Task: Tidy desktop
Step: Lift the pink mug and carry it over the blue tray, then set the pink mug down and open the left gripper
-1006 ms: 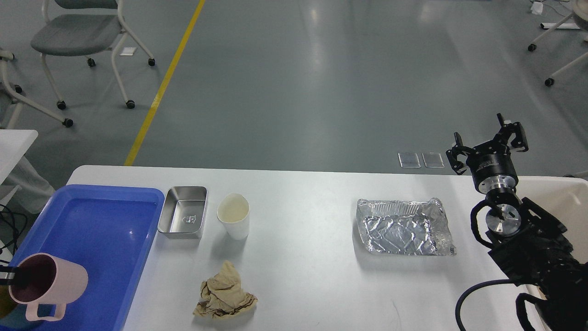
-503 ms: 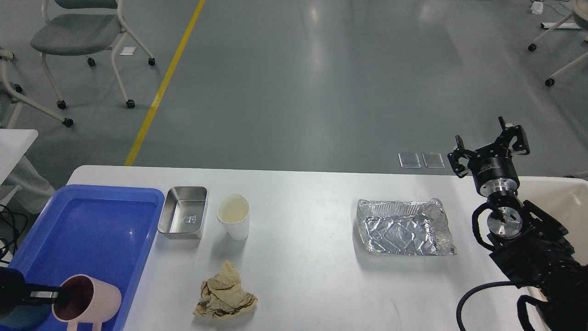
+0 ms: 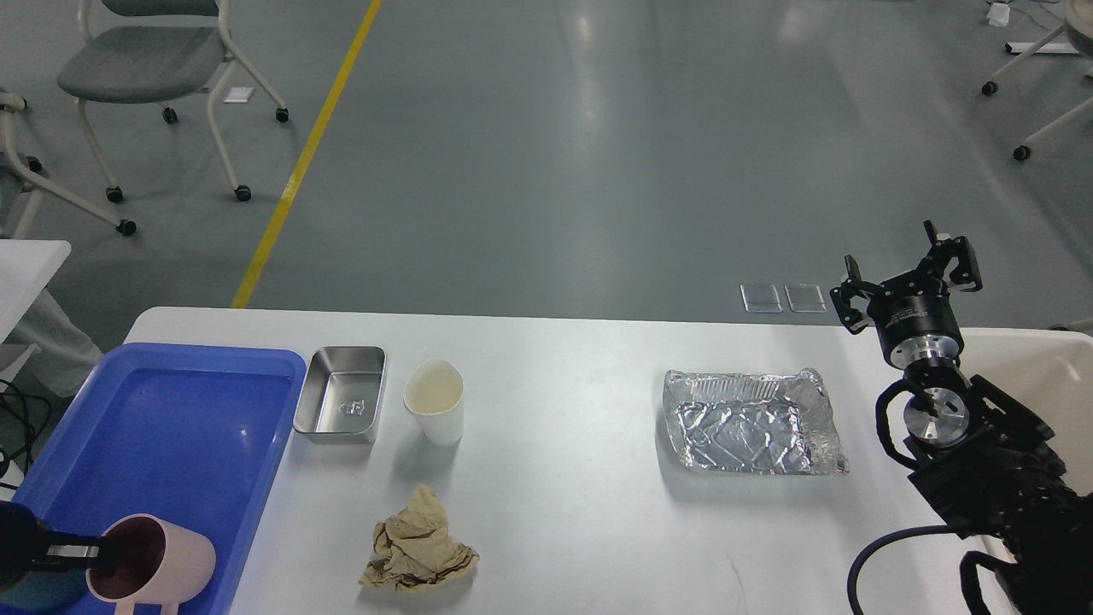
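The left gripper clamped the pink mug's rim over the blue tray. The right gripper hung spread past the desktop's far edge; to its left lay the foil tray.

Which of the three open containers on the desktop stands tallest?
The white paper cup, between the low steel tin and the flat, crumpled foil tray; both of those are shallow.

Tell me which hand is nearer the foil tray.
Right. The right hand hovers open just beyond the foil tray's far right corner; the left hand is across the desktop, gripping the pink mug.
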Available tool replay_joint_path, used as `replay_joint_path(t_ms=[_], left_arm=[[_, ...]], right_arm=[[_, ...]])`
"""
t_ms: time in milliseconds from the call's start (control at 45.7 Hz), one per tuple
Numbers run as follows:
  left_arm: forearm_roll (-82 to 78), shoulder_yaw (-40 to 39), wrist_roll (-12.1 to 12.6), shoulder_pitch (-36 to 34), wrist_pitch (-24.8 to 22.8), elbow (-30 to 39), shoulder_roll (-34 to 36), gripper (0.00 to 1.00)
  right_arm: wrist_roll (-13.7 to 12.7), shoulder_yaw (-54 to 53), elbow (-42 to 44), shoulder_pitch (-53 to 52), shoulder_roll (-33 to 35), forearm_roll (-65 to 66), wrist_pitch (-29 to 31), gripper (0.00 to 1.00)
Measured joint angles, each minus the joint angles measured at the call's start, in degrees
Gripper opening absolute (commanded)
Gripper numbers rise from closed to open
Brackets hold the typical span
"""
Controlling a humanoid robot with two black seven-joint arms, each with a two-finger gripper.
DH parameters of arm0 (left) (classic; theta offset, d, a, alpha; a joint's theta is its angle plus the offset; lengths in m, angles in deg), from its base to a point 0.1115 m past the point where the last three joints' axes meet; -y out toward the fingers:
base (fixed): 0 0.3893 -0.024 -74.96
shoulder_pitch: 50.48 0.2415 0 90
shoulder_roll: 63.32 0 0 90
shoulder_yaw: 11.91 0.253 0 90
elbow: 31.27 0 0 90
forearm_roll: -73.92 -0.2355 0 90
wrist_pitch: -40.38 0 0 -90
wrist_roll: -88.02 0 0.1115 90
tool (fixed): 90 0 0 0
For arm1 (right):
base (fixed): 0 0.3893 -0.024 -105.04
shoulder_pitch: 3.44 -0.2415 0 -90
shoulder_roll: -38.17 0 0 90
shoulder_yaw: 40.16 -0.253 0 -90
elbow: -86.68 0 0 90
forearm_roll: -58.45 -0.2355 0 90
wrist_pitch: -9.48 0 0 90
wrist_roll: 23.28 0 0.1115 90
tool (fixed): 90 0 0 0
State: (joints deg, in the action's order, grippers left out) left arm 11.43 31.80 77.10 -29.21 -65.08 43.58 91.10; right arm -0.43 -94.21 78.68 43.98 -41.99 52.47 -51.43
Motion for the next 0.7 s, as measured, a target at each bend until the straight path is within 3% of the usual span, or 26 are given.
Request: replay_joint_path(t_ms=[241,328,700], left_arm=[[0.0,0.0,0.3,0.0,0.0,-0.9,0.0,0.13],[0.1,-0.2,0.3,-0.1,0.0,-0.9,-0.1,0.27],[0.5,-1.5,-0.1,-0.6,0.0,-0.6,0.8,0.63]], right_arm=[[0.0,0.0,-0.1,0.2,0.0,0.0,0.0,1.0],[0.0,0.0,-0.1,0.2,0.0,0.0,0.0,1.0],[0.0,0.0,-0.1,0.2,0.1,0.0,0.0,1.0]])
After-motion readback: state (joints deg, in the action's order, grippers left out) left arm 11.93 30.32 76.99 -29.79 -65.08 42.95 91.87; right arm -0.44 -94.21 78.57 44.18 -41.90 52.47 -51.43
